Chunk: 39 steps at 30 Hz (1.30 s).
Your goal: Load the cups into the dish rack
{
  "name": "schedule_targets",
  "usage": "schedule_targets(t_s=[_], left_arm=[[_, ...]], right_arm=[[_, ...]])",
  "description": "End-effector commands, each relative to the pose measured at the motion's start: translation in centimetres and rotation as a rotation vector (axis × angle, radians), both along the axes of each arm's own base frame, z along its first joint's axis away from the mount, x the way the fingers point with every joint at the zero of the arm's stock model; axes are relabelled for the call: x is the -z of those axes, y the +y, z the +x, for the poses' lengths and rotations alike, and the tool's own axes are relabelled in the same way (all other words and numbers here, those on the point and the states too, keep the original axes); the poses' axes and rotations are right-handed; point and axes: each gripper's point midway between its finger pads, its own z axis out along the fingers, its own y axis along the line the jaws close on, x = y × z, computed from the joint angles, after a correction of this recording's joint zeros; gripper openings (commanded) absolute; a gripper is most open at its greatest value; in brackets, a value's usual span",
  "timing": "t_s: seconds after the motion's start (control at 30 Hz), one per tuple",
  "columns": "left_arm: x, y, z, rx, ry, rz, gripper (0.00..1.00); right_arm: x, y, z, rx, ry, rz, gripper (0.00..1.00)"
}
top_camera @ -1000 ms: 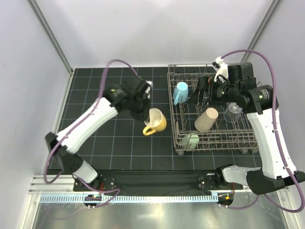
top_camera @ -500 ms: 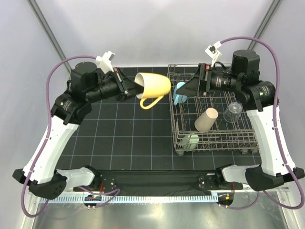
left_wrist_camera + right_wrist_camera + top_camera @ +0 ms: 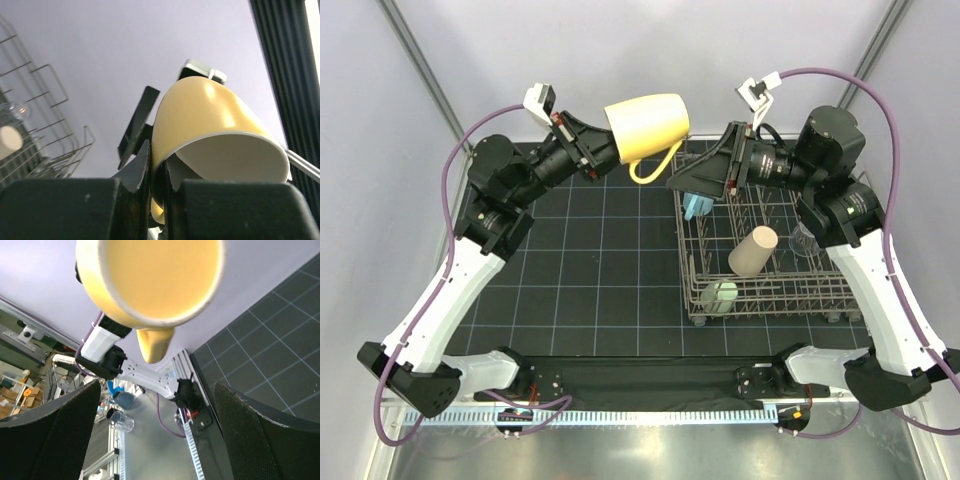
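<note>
**Holding the yellow mug in the air beside the dish rack**

The black gridded table carries the dish rack on its right half. This is a grey wire basket with raised sides.

The left arm reaches up and across, and the left gripper is clamped on the mug's rim. The left wrist view shows one finger inside the white mouth and one outside the wall. The mug is well above the table and lies on its side. Its mouth faces the left gripper, its base faces right and its handle hangs down. In the top view it sits just left of the rack's far left corner.

The right gripper points at the mug's base with its jaws wide apart and does not touch it. The right wrist view shows the base at the top, beyond its open fingers.

Inside the rack:
- The tan tumbler leans near the middle.
- The pale green cup sits at the near left corner.
- The light blue cup is at the far left, partly hidden by the right gripper.
- The clear glass is on the right, partly hidden by the right arm.
</note>
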Motion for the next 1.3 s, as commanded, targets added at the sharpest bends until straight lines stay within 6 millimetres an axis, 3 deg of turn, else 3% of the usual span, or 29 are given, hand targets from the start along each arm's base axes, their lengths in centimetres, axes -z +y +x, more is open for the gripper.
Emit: schedule_targets(t_s=[0.0,0.33,0.57,0.7,0.8,0.83,0.9,0.93,0.97,1.07,1.1,1.13,1.17,1.2,1.27], left_arm=[[-6.8,1.6,-2.6,0.026,-0.175,-0.207,0.0],[-6.5,1.2,-1.9,0.007,-0.168,-0.222,0.0],[-5.4,0.4,-1.5,0.017,-0.154,-0.208,0.0],[-5.1,-0.1,-1.5,0.032,-0.147,-0.202,0.01],[-4.6,-0.2,-1.5,0.036,-0.136,-0.2,0.0],[-4.5,-0.3,-1.5,0.038,-0.134,-0.199,0.0],[-4.6,-0.2,-1.6,0.036,-0.134,-0.205,0.0],[-4.6,-0.2,-1.7,0.036,-0.134,-0.205,0.0],[-4.6,-0.1,-1.7,0.036,-0.135,-0.204,0.0],[-4.1,0.1,-1.6,0.021,-0.128,-0.176,0.02],[-2.9,0.0,-1.2,0.015,-0.087,-0.139,0.09],[-2.7,0.6,-1.3,0.004,-0.08,-0.123,0.29],[-2.2,1.4,-0.7,-0.029,-0.068,-0.105,0.41],[-1.1,1.9,-0.1,-0.054,-0.029,-0.077,0.64],[0.4,4.0,0.3,-0.123,0.007,-0.05,0.76]], right_arm=[[-3.2,0.7,0.8,0.023,-0.058,0.098,0.92],[-4.4,3.1,1.7,-0.005,-0.055,0.123,0.82],[-4.8,4.6,1.6,-0.032,-0.048,0.13,0.63],[-5.2,5.1,1.4,-0.034,-0.062,0.142,0.6],[-5.4,5.4,1.6,-0.028,-0.054,0.154,0.49],[-5.3,5.4,1.7,-0.027,-0.054,0.154,0.36],[-5.3,5.4,2.1,-0.005,-0.046,0.153,0.24],[-5.3,5.3,2.2,0.004,-0.047,0.156,0.11],[-5.2,5.3,2.3,0.011,-0.046,0.155,0.04],[-5.7,5.0,2.4,0.036,-0.067,0.166,0.04],[-5.8,4.9,2.5,0.047,-0.067,0.162,0.04],[-5.6,4.8,3.0,0.077,-0.076,0.145,0.04],[-5.4,4.6,3.1,0.09,-0.074,0.126,0.04],[-5.1,4.5,3.4,0.107,-0.076,0.113,0.04],[-4.4,4.0,3.9,0.152,-0.074,0.077,0.04]])
